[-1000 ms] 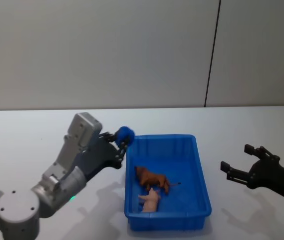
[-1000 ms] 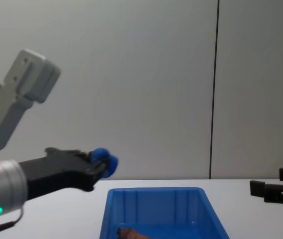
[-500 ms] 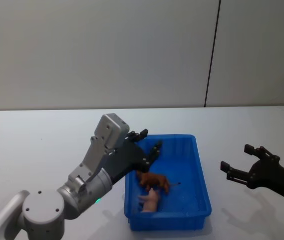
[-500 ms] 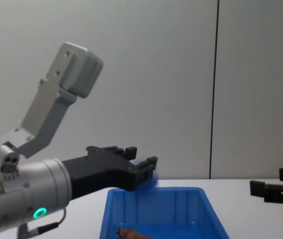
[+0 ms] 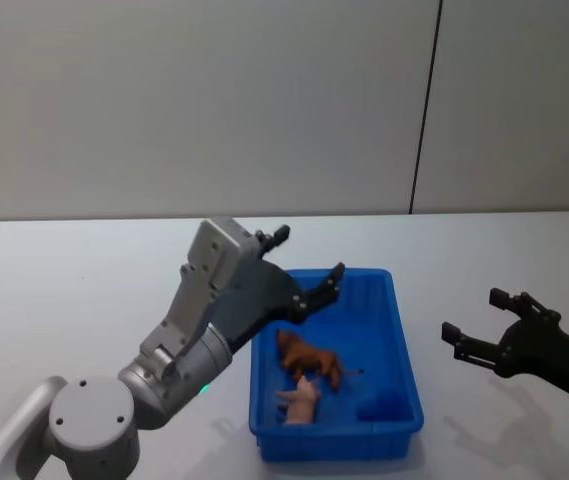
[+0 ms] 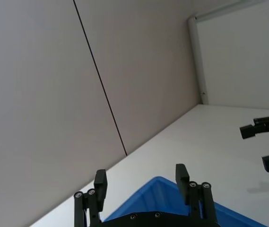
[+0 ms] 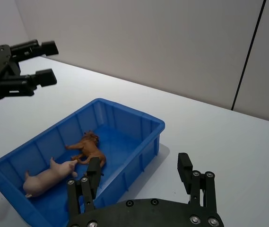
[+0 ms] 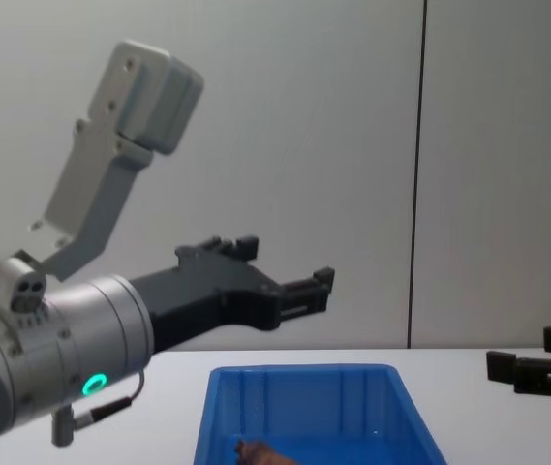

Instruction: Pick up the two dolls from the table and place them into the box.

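Observation:
The blue box [image 5: 405,352] stands on the white table [image 5: 64,300]. Inside it lie two dolls: a reddish-brown one [image 5: 304,357] and, just nearer to me, a pale peach one [image 5: 301,400]. A small blue thing [image 5: 379,405] rests in the box's near right corner. My left gripper [image 5: 309,252] hangs open and empty above the box's far left corner. My right gripper [image 5: 474,315] is open and empty, low over the table to the right of the box. From the right wrist I see the box [image 7: 139,118] and both dolls [image 7: 89,147] [image 7: 49,176].
A grey wall with a dark vertical seam [image 5: 424,110] rises behind the table. Bare white tabletop lies to the left of the box and between the box and my right gripper.
My left gripper carried a small blue thing over the box, opened and lifted a little. The blue thing now lies inside the box. The right arm has not moved.

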